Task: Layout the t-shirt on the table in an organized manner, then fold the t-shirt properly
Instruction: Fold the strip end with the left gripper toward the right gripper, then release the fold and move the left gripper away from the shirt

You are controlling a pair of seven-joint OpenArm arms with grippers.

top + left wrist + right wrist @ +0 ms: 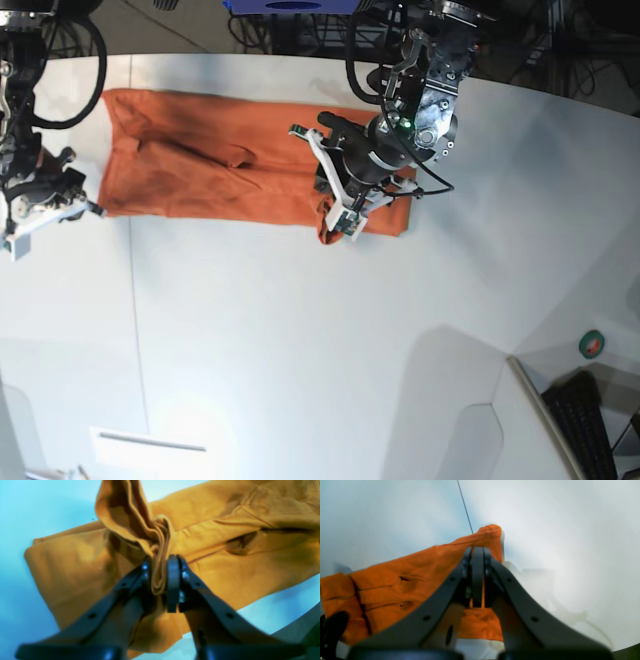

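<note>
Left gripper [160, 580] pinches a bunched fold of the t-shirt [225, 555]; right gripper [478, 562] clamps its edge

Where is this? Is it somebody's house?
Probably not a house; it looks like a robot lab. Two robot arms work on an orange t-shirt on a big white table, with cables behind and a keyboard nearby.

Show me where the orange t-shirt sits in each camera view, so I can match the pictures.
Left wrist: the t-shirt fills the middle and right, a bunched fold between the left tool pads.
Right wrist: it lies at left and centre, its corner at the right tool.
Base: a folded strip along the table top edge, upper left to centre.
Shared landmark: the shirt's corner nearest each tool.
</note>
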